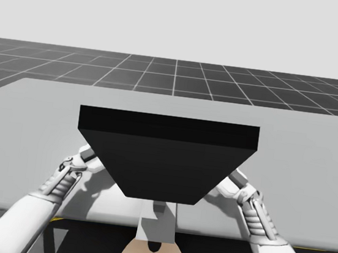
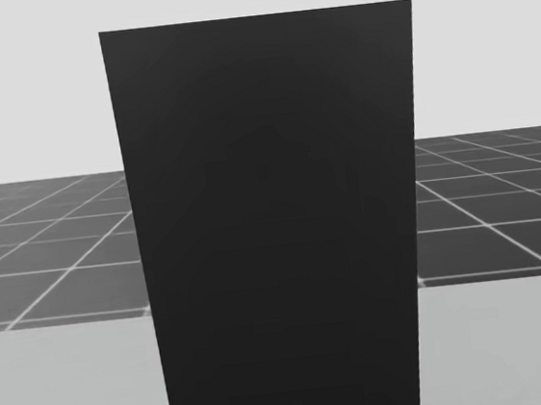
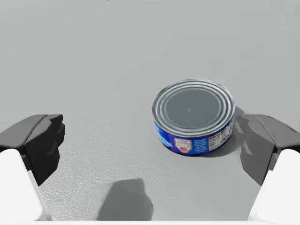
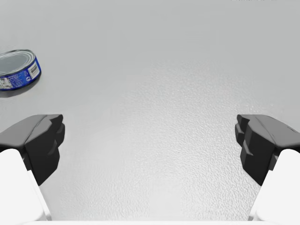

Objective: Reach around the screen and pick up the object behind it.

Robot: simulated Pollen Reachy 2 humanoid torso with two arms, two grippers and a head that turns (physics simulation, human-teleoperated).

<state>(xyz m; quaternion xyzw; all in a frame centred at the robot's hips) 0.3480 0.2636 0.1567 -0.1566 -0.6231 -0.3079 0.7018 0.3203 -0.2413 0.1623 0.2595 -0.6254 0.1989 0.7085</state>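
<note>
My left gripper [image 3: 151, 143] hangs wide open, the blue can [image 3: 193, 115] just ahead between its fingers [image 3: 42, 140], crowding one of them. Centre it first, I'd say, then lower and close. My right gripper [image 4: 150, 143] gapes too, can well aside. The black screen [image 2: 273, 222] blocks my head's view.

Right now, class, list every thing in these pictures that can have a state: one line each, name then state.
left gripper: open, the blue can between its fingers, not gripped.
right gripper: open, nothing between its fingers.
blue can: upright on the table, lid closed.
black screen: standing upright on the table.
</note>
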